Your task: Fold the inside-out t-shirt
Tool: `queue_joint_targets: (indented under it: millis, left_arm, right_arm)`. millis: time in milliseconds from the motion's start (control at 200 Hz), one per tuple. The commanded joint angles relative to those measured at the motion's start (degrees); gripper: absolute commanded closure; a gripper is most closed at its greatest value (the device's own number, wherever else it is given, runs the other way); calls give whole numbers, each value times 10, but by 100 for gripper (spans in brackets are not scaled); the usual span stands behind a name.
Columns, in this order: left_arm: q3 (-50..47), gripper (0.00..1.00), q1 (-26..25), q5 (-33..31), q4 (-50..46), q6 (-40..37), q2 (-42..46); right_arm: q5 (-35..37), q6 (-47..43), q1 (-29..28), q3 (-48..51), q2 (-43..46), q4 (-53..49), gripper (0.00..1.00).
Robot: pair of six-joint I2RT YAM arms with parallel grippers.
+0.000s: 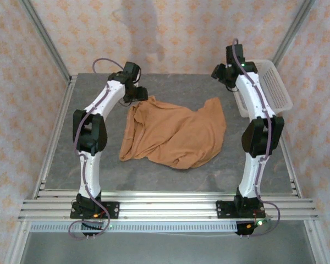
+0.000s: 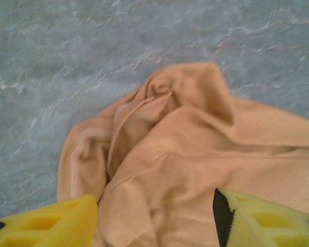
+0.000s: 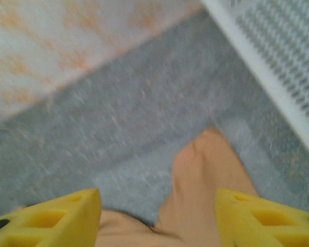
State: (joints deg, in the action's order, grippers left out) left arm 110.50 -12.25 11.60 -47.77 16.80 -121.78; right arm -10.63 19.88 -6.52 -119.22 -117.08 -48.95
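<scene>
The inside-out t-shirt lies crumpled in an orange-tan heap in the middle of the grey table. My left gripper hovers at the shirt's far left corner. In the left wrist view that gripper is open, its yellow fingers spread either side of bunched cloth with a pale seam showing. My right gripper stands just beyond the shirt's far right corner. In the right wrist view it is open too, above a pointed tip of the shirt.
A white plastic mesh basket sits at the table's far right, close beside the right arm; its rim shows in the right wrist view. Patterned walls and metal frame posts close in the table on three sides.
</scene>
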Motion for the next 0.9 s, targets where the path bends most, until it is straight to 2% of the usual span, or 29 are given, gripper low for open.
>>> queue_joint_targets:
  millis: [0,155,285,405,575,736,826,896]
  left_arm:
    - [-120,42,0,-17,7,5,168]
    - [-378,53,-21,10,84,37,320]
    - [-499,54,-83,4,100,54,394]
    - [-553,51,-126,-9,84,59,421]
    - [-619,43,-129,-35,93,68,428]
    - [-645,41,-129,-30,138,80,385]
    - [-637,46,-128,-42,154,78,355]
    - [-621,58,-125,-51,156,74,334]
  right_arm:
    - [-27,17,-21,61,76,-22,37]
    - [-50,51,-65,305,214,80,35]
    - [-33,63,-126,448,310,103,35]
    - [-21,76,-182,546,371,88,35]
    - [-23,105,-238,657,427,72,35]
    - [-48,135,-264,721,438,91,34]
    - [-59,150,-266,747,433,129,34]
    - [-59,158,-266,757,414,162,34]
